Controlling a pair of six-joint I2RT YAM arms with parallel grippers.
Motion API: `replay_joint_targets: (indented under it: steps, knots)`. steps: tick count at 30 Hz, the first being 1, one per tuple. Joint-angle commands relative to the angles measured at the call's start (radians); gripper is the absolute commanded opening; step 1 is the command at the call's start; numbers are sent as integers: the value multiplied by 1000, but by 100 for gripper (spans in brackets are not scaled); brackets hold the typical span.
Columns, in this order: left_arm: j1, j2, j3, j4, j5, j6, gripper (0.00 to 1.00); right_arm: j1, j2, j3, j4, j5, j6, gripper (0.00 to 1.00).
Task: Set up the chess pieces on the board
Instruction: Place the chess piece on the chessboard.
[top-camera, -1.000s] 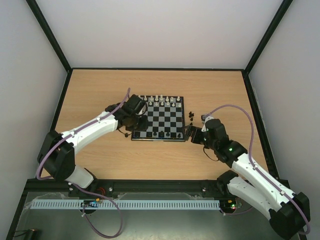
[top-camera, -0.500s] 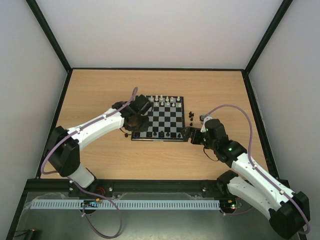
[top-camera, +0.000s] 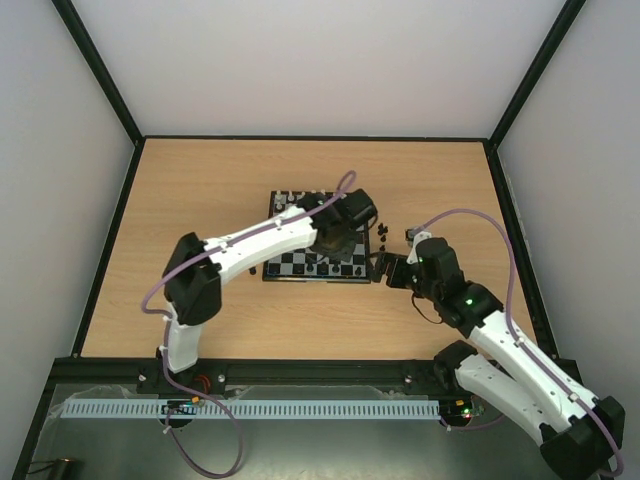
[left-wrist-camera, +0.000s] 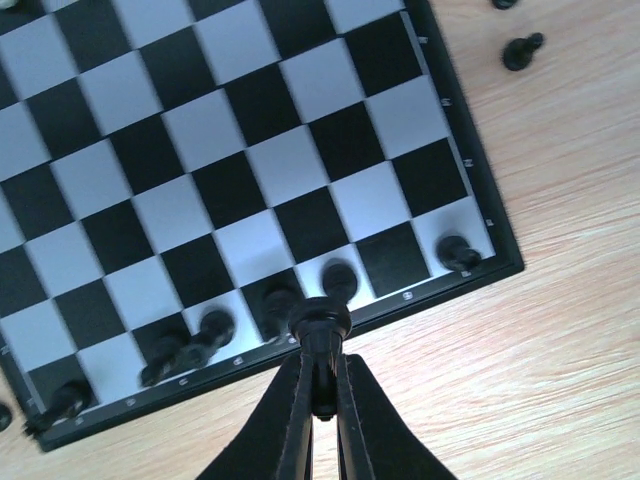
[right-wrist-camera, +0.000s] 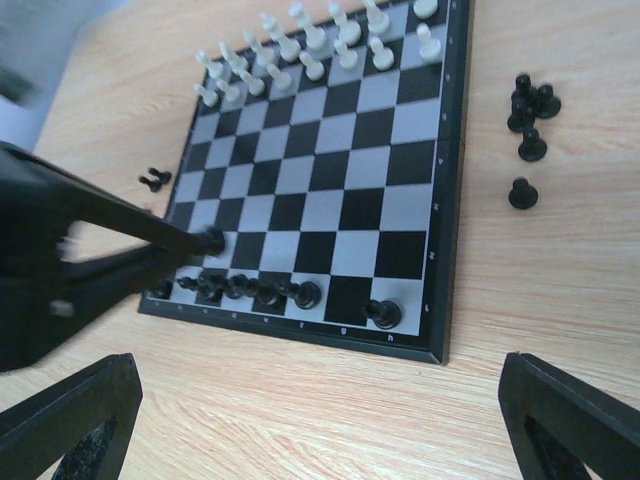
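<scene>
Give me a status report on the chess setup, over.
Left pincer shut on a black piece, over near rows of the board. Right pincer open, empty, beside board. Loose black pieces on table right of board; nothing blocking.

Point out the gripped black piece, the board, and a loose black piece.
Gripped black piece (left-wrist-camera: 320, 318): left wrist view, its round end.
Board (right-wrist-camera: 371, 168): right wrist view, bare square.
Loose black piece (right-wrist-camera: 523, 192): right wrist view, its body.

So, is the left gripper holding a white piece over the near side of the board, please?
Not quite: the piece in the left gripper is black, not white, as the left wrist view shows; it is held over the near side of the board.
</scene>
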Motion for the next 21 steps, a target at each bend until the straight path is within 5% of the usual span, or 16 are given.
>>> replay_joint_targets:
  steps: [1, 21]
  knots:
    - [-56, 91, 129, -123, -27, 39, 3, 4, -63, 73, -103, 27, -2, 98]
    - [-95, 248, 187, -75, -6, 73, 2, 4, -127, 114, -162, 9, 0, 99]
